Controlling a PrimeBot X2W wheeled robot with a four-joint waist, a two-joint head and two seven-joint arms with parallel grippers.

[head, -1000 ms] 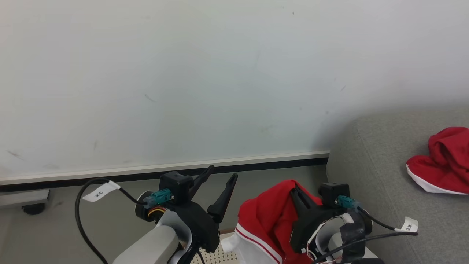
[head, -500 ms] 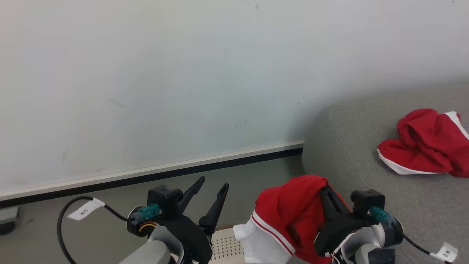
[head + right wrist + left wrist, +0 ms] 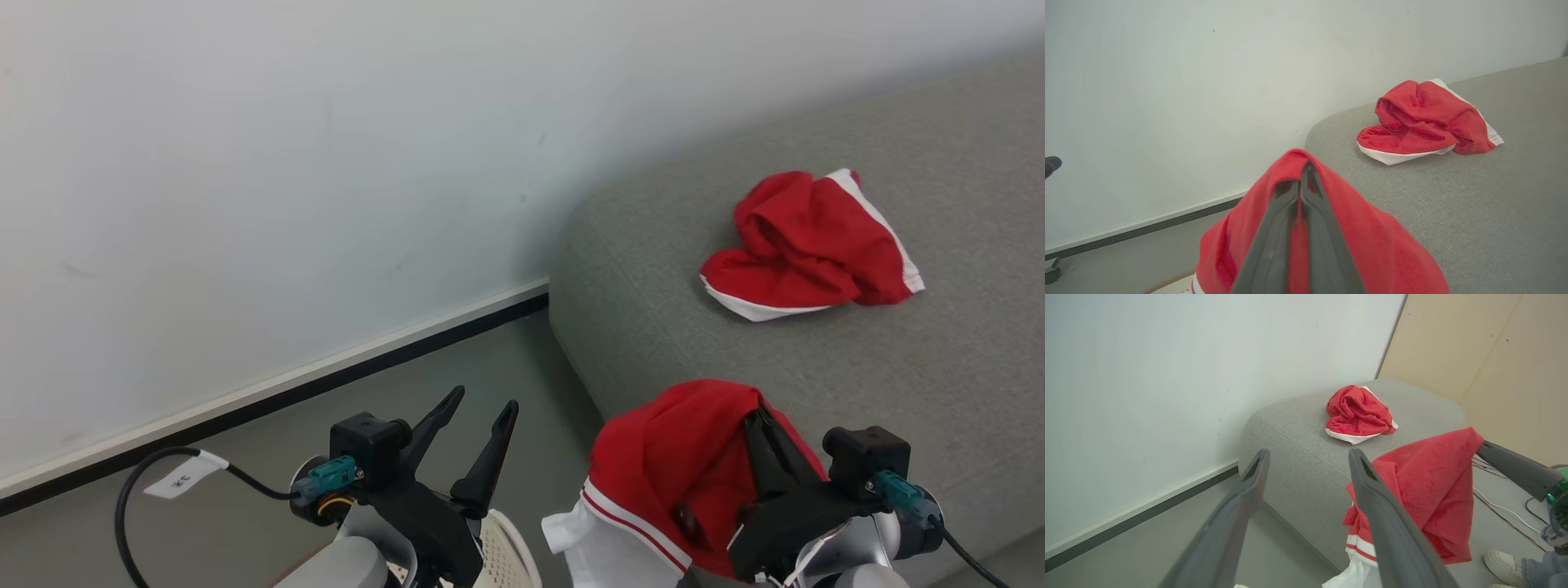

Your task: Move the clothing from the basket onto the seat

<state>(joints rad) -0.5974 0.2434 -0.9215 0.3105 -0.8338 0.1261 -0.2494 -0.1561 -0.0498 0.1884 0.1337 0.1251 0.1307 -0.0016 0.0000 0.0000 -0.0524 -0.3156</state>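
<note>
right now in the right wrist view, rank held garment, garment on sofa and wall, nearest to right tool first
1. Held red garment, in the shut right tool.
2. Crumpled red garment on the sofa, ahead right.
3. Wall, behind it.

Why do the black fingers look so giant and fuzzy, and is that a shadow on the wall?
Left wrist view: the left tool sits right by the wide lens, so it looks huge and soft-edged. Right wrist view: same for the right tool, shut on the red clothing. Head view: yes, a soft grey shadow falls on the wall beside the seat; no glare.
</note>
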